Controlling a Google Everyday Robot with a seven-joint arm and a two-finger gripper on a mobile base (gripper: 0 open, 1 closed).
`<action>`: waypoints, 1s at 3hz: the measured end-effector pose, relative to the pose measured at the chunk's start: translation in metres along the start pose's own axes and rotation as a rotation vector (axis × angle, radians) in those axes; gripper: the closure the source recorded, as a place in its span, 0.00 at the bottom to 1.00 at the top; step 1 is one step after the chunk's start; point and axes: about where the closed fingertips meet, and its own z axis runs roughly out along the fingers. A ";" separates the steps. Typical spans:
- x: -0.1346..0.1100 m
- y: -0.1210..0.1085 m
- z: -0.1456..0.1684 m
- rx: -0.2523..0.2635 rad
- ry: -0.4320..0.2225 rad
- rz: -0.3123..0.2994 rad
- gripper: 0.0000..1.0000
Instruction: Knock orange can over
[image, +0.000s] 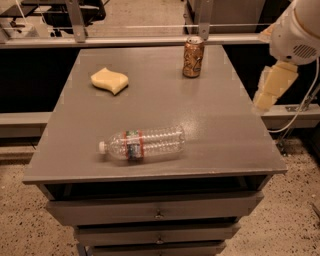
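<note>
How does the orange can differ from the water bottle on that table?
The orange can stands upright near the far edge; the water bottle lies on its side near the front. The can is orange-brown metal, the bottle clear plastic. The can is the shorter. Both rest on the grey table; the robot's hand hangs beside it, touching neither.
</note>
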 end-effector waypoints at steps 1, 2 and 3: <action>0.001 -0.050 0.020 0.066 -0.060 0.023 0.00; -0.002 -0.091 0.047 0.093 -0.150 0.057 0.00; -0.003 -0.120 0.074 0.093 -0.245 0.101 0.00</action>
